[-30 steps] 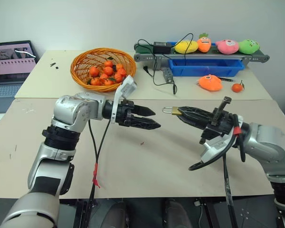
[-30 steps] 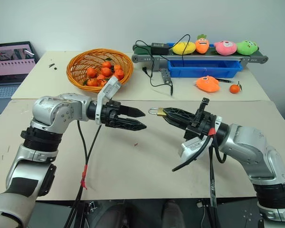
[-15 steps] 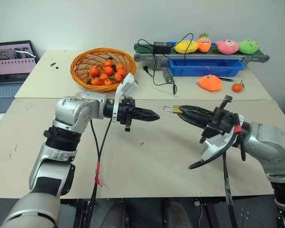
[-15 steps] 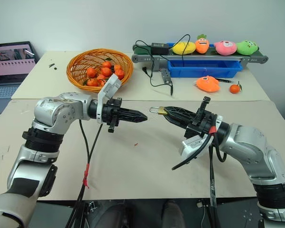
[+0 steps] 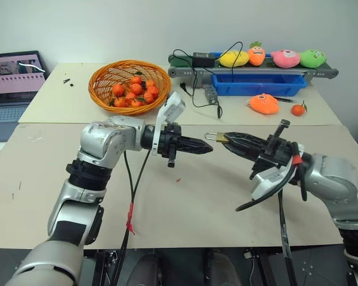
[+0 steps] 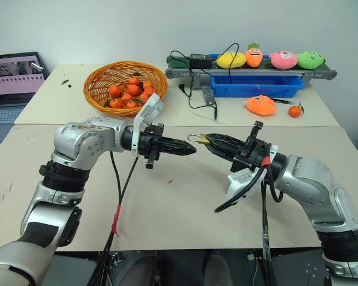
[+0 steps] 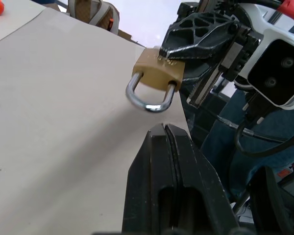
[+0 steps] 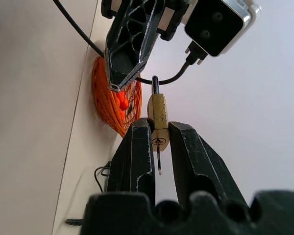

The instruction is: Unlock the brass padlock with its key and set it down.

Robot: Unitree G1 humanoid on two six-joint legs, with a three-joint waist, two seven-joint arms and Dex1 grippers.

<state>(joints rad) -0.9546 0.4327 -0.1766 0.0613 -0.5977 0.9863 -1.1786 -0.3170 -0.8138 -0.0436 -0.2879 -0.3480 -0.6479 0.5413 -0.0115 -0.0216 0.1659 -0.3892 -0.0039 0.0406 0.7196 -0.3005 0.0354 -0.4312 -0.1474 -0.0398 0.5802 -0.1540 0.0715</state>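
Held above the tabletop (image 5: 185, 202) at the tip of the right gripper (image 5: 228, 140): the brass padlock (image 7: 158, 73), a small block of yellow-gold brass, pinched by its body between the two black fingers (image 8: 137, 147). Thin silver U-shaped shackle seated in the body at both ends, sticking out past the fingertips toward the left gripper (image 5: 207, 146). Keyhole face of the body turned back toward the right wrist, with a slim dark slot at its centre and a thin sliver hanging from it, too fine to identify. Left gripper pressed fully together, nothing between its fingers, tip pointing at the shackle and just short of it, a small gap between the two. Both grippers roughly level with each other, tip to tip, padlock between them and clear of the surface below.
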